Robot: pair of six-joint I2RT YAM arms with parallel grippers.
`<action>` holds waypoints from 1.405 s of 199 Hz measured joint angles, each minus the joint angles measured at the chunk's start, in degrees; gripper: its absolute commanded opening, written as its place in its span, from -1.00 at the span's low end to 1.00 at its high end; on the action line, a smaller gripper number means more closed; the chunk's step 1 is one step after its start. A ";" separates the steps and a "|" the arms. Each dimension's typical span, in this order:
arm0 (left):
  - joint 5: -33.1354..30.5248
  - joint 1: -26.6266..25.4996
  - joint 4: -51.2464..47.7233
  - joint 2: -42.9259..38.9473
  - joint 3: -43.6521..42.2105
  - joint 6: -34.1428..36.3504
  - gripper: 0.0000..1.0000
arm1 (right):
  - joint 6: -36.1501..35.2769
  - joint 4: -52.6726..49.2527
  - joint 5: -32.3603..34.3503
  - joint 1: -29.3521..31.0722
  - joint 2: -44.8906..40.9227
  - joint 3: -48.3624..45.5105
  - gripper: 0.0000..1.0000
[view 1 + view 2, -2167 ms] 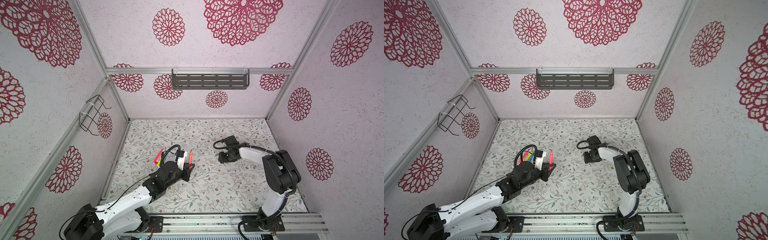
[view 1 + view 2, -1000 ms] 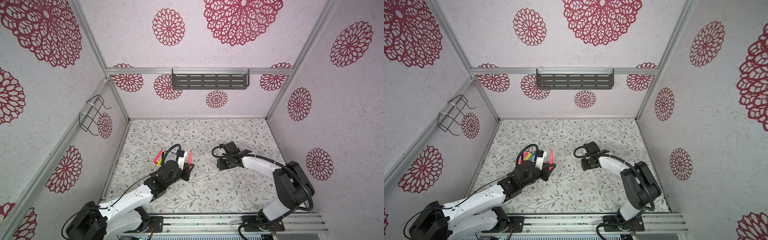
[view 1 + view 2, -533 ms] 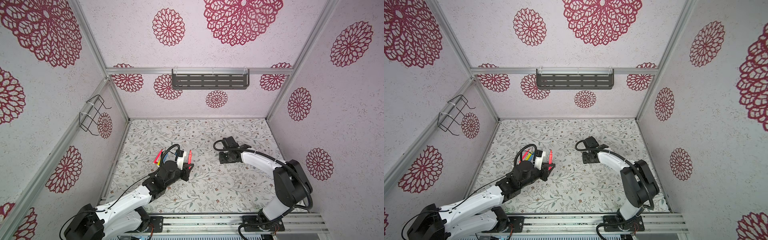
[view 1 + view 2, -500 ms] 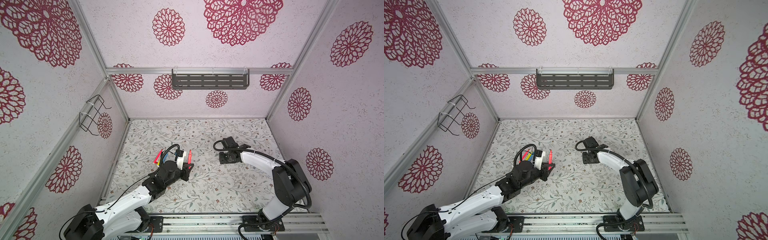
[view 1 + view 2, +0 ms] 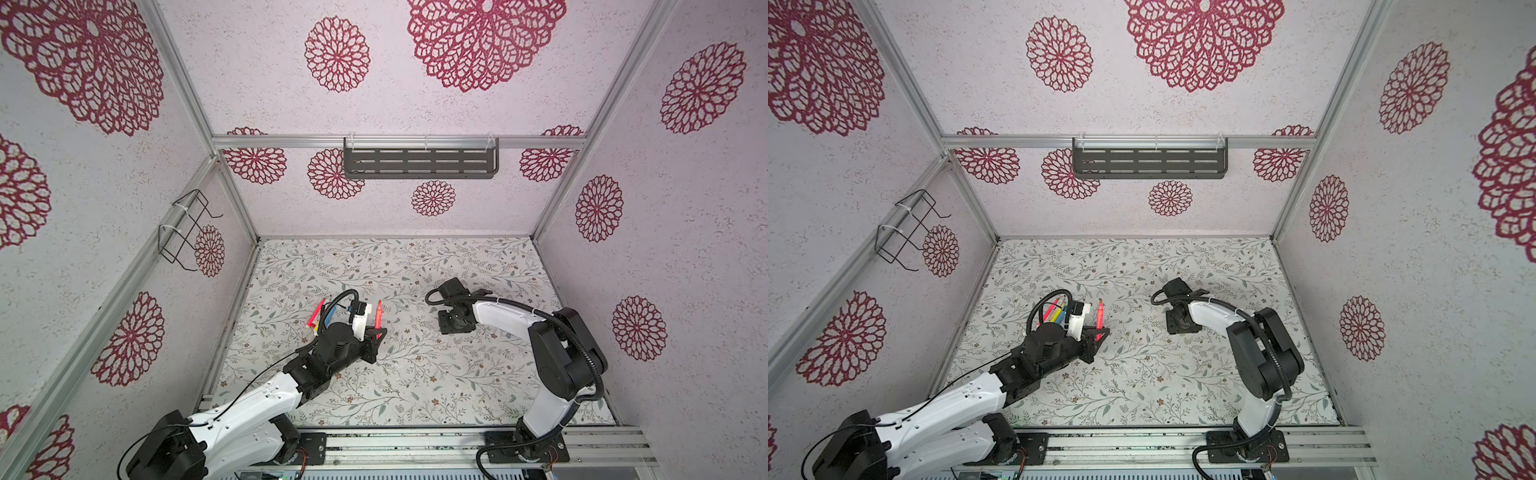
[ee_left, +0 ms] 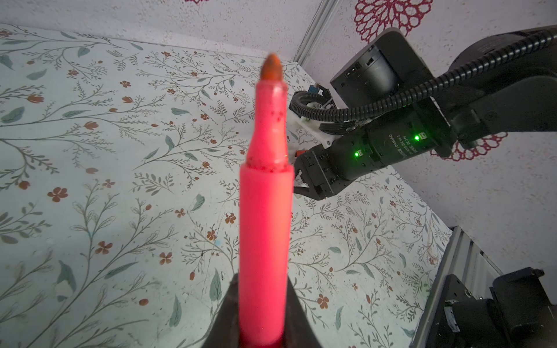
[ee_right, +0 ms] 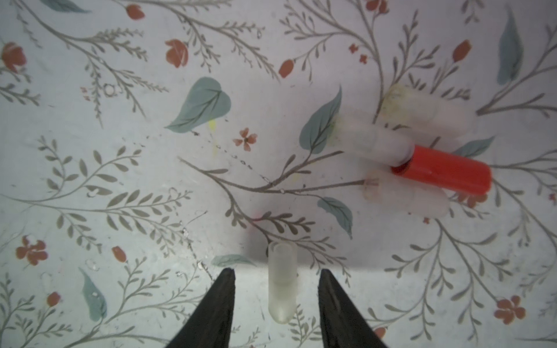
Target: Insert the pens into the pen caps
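My left gripper (image 6: 262,290) is shut on a red pen (image 6: 265,211), which stands uncapped with its tip up. In both top views the red pen (image 5: 377,318) (image 5: 1100,313) sticks up from the left gripper (image 5: 376,332) at mid-left. My right gripper (image 7: 275,272) is open and points down at the table. A pale translucent pen cap (image 7: 281,283) lies between its fingers (image 7: 223,289), with a gap on each side. Three more pale caps (image 7: 373,140) and a red cap (image 7: 443,170) lie clustered just beyond.
Other pens (image 5: 318,318) (image 5: 1054,311), pink, yellow and blue, lie together on the floral table behind the left wrist. The right gripper (image 5: 455,328) (image 5: 1181,326) hangs over the table's middle right. A dark shelf (image 5: 419,162) and a wire rack (image 5: 187,232) hang on the walls.
The right gripper has shifted slightly back toward its base, over the pale cap, its jaws narrowing. The left arm has kept still with the red pen.
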 measured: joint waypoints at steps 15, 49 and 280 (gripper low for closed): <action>-0.02 0.00 -0.13 -0.02 0.00 0.00 -1.00 | 0.46 0.04 0.02 -0.02 0.44 0.00 -0.22; -0.15 0.00 -0.20 -0.02 0.00 0.00 -1.00 | 0.46 0.09 0.04 -0.02 1.64 0.00 -0.27; 3.08 -0.44 4.26 1.60 0.00 -1.97 -1.00 | -2.51 23.19 -17.03 1.40 -26.86 -8.85 -0.75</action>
